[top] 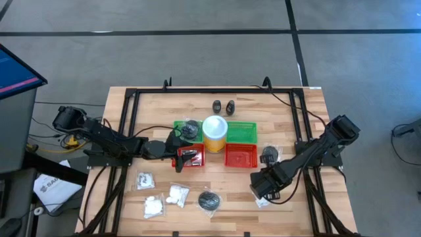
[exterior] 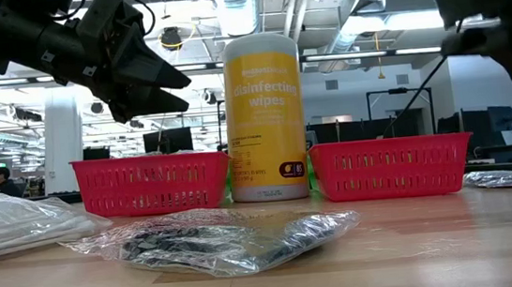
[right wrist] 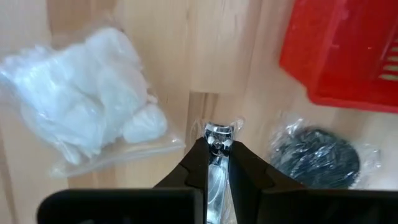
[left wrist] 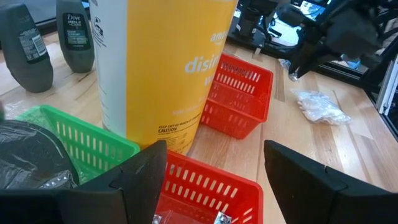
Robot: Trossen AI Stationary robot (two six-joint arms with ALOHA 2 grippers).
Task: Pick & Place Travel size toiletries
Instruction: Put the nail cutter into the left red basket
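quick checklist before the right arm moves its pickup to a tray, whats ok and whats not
1. Right gripper shut on silvery nail clipper: ok.
2. Nail clipper lifted off the table: ok.
3. White packet and grey pad sit beside the fingers, apart from them: ok.
4. Right red tray has room: ok.
5. Left gripper open over the left red tray, away from the right one: ok.
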